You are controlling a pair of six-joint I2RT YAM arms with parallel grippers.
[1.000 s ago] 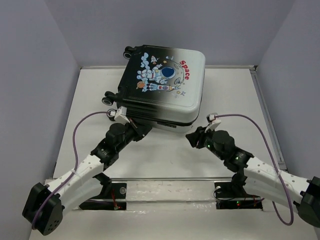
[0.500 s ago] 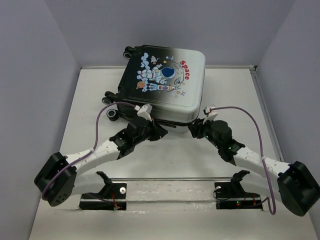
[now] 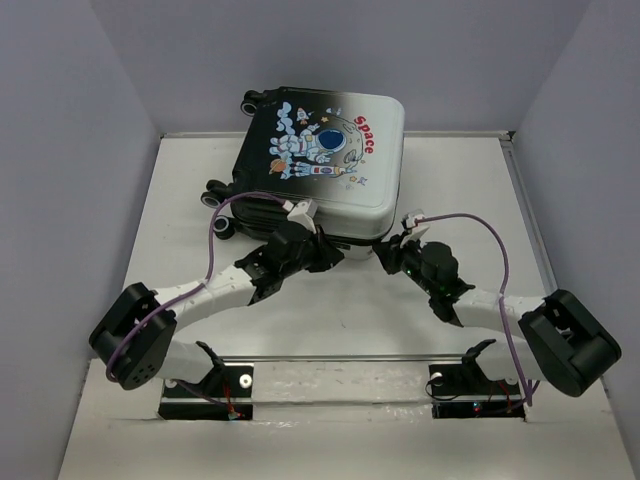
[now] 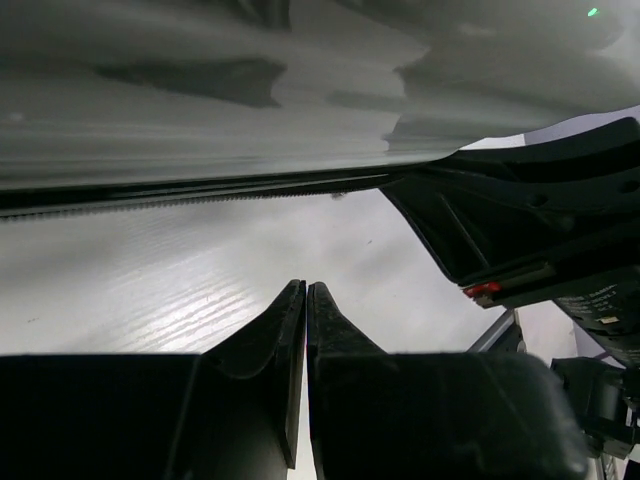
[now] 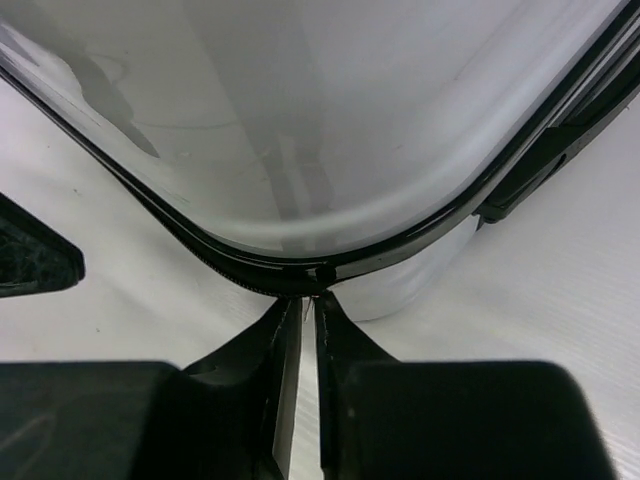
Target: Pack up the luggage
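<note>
The luggage, a black-to-white shell with the astronaut print, lies flat at the back of the table, lid down on its base. My left gripper is shut and empty at the middle of the near edge. In the left wrist view its tips sit just below the zipper line under the shell. My right gripper is at the near right corner. In the right wrist view its tips are pinched on a thin zipper pull below the slider on the rounded corner.
Black caster wheels stick out on the suitcase's left side and far corner. The white table has grey walls on three sides. My right arm's body is close beside the left gripper.
Both arms have stretched forward and inward to the suitcase's near edge. The suitcase has slid a little away and to the left.
</note>
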